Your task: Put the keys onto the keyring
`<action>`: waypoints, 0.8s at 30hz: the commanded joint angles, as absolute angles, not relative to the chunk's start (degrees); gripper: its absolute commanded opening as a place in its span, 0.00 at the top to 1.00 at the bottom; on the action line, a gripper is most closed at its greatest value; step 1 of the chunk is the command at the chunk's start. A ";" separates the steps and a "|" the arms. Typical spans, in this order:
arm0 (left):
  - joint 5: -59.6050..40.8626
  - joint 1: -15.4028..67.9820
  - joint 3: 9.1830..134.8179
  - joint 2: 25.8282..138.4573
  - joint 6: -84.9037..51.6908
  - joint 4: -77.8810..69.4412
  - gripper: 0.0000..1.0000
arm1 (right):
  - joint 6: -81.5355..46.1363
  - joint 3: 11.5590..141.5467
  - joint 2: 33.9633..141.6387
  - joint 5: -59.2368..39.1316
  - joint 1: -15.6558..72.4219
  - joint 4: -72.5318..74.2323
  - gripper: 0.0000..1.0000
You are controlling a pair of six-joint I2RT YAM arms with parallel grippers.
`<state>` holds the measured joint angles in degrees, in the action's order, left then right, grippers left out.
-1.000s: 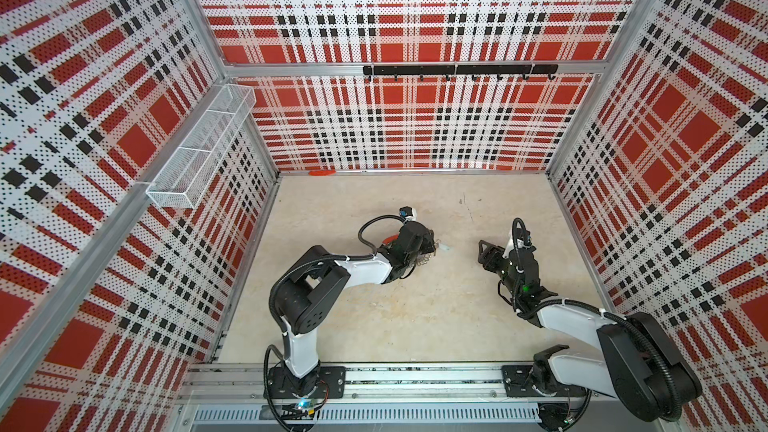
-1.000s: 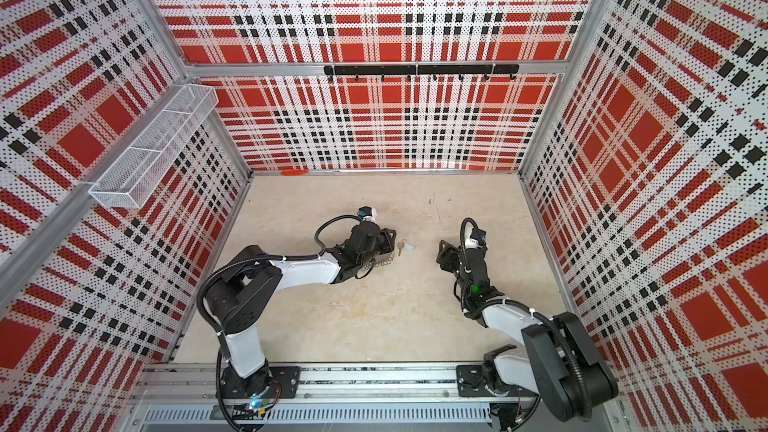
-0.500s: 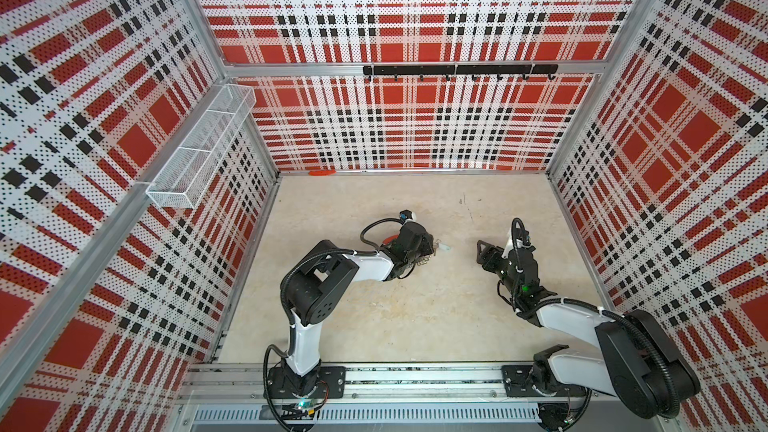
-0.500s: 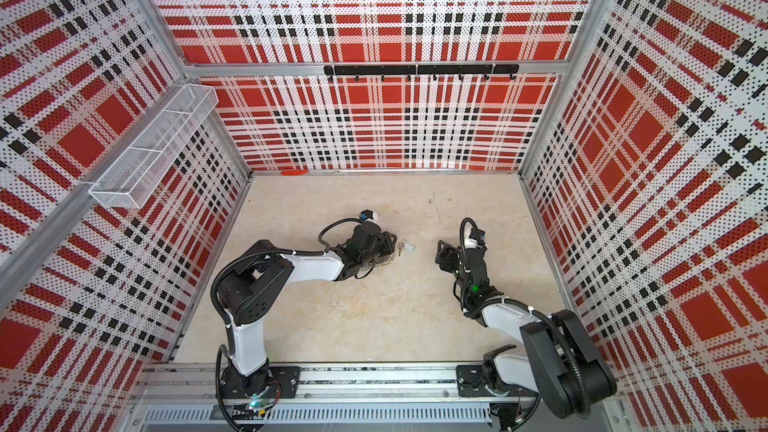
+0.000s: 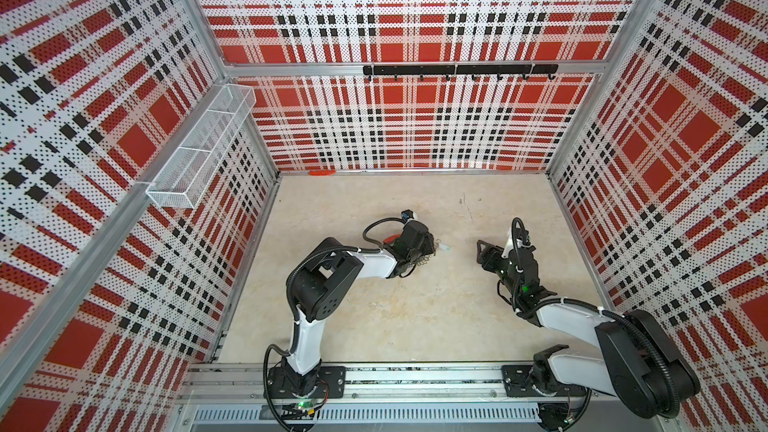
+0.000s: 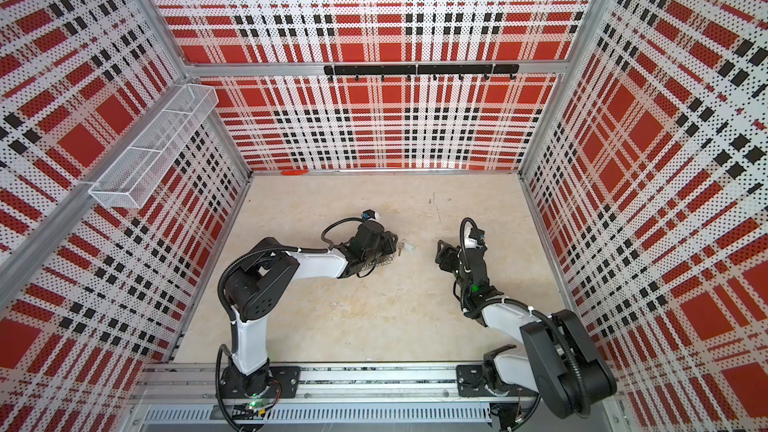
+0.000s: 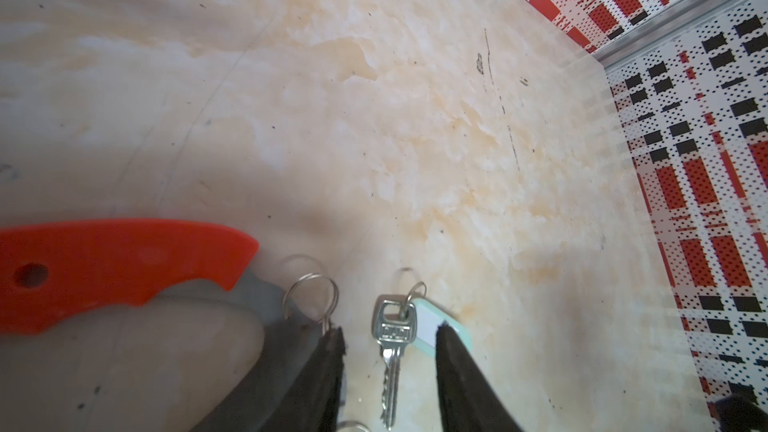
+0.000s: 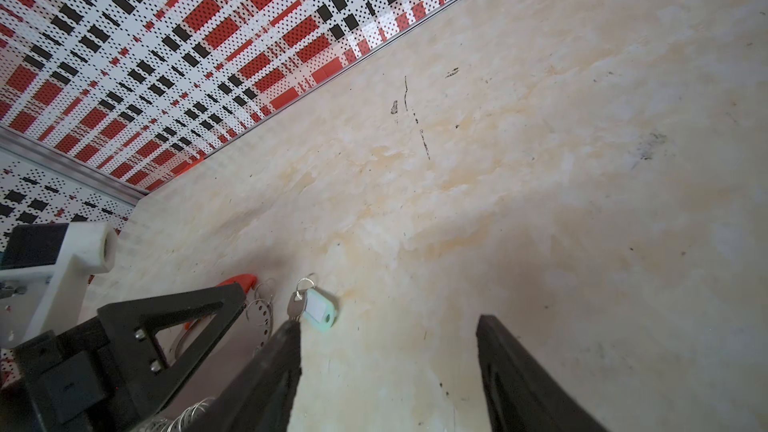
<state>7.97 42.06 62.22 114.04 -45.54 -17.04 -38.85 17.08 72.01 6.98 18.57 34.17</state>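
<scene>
Silvery keys [image 7: 392, 336] on a pale teal tag [image 7: 426, 324] lie flat on the beige table [image 7: 415, 118], just below mid-frame in both top views. The left gripper [image 7: 388, 332] straddles them, fingers apart, the key loose between. The keyring [image 6: 384, 261] with its wire loops lies beneath that gripper. At centre right, the right gripper [image 5: 483, 252] stands spread and empty, well apart from the keys.

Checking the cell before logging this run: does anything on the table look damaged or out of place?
Only minor things: a thin dark scratch marks the table toward the back wall, and a small orange piece sits at that wall's base. Nothing spilled.
</scene>
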 commanded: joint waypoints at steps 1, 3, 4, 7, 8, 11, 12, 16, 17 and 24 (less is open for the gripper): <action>9.73 41.66 63.39 114.18 -43.95 -15.47 0.56 | -38.76 17.94 72.16 6.68 18.26 35.73 0.30; 10.00 41.66 63.39 114.32 -43.77 -15.39 0.56 | -38.85 17.98 72.33 6.64 18.24 35.85 0.30; 10.11 41.66 63.45 114.58 -43.75 -15.30 0.56 | -38.76 17.96 72.34 6.68 18.19 35.77 0.30; 10.24 41.66 63.37 115.36 -43.59 -15.12 0.56 | -38.70 17.95 72.34 6.68 18.24 35.80 0.31; 10.20 41.66 63.37 115.63 -43.59 -15.12 0.57 | -38.65 17.95 72.29 6.68 18.20 35.81 0.32; 10.45 41.82 63.20 115.90 -43.59 -15.12 0.58 | -38.56 17.85 72.16 6.59 18.22 35.96 0.36; 10.54 41.84 63.19 115.93 -43.59 -15.20 0.59 | -38.51 17.89 72.17 6.59 18.26 35.97 0.37; 10.78 41.78 63.63 116.60 -43.33 -15.12 0.61 | -38.50 17.85 72.16 6.66 18.24 36.03 0.38; 10.72 41.75 63.72 116.74 -43.26 -15.12 0.61 | -38.55 17.89 72.16 6.68 18.21 36.03 0.38; 11.00 41.75 64.56 118.28 -43.07 -14.68 0.64 | -38.37 17.84 71.81 6.77 18.19 35.95 0.38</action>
